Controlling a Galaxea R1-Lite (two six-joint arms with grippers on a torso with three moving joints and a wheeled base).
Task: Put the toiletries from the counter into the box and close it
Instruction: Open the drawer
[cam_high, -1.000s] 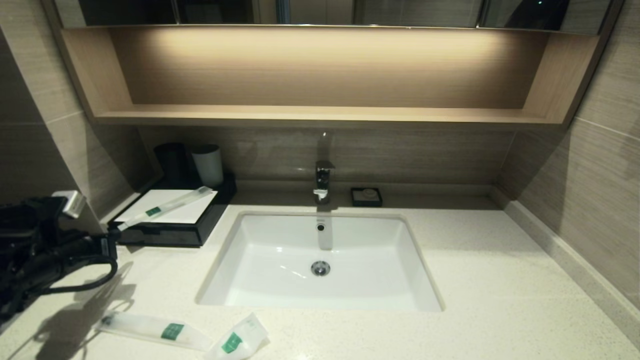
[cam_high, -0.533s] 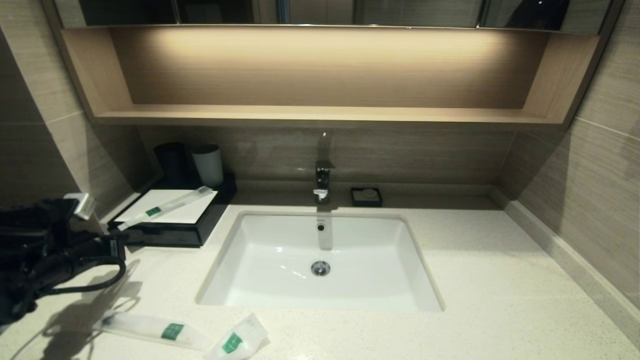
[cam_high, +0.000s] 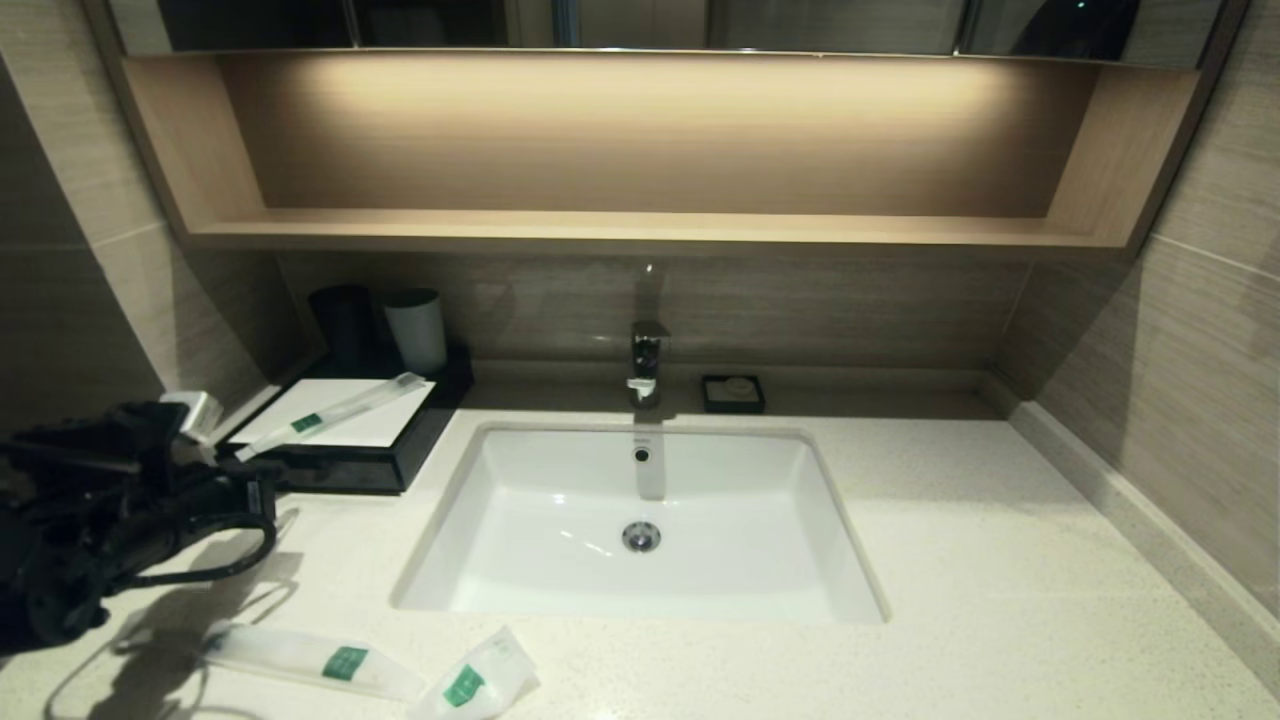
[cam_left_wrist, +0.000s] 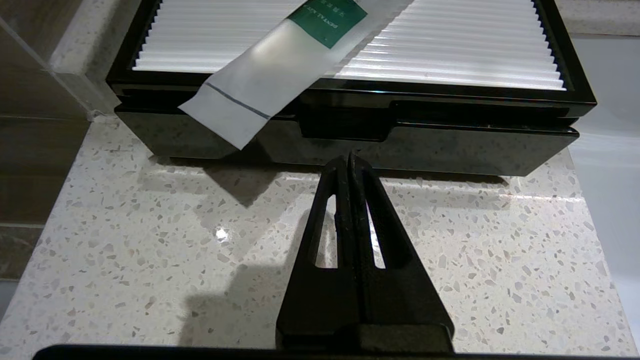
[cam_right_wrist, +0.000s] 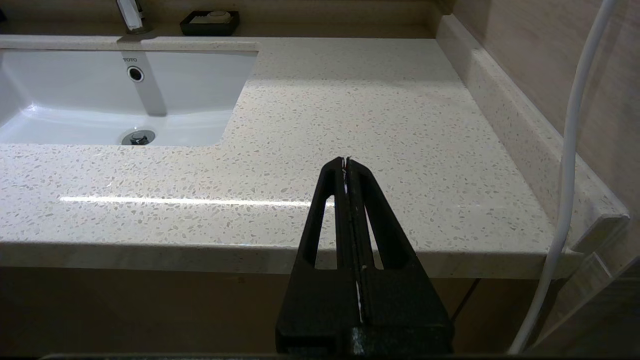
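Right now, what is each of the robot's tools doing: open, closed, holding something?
Left tool: closed, empty, in front of the box.
Right tool: closed, empty, above the counter.

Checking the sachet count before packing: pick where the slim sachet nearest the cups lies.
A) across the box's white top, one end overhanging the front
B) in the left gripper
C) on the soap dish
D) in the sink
A: the slim sachet lies across the box, its end past the front edge.

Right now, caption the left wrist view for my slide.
Left gripper, shut, points at the black box's drawer front; a sachet overhangs its edge.
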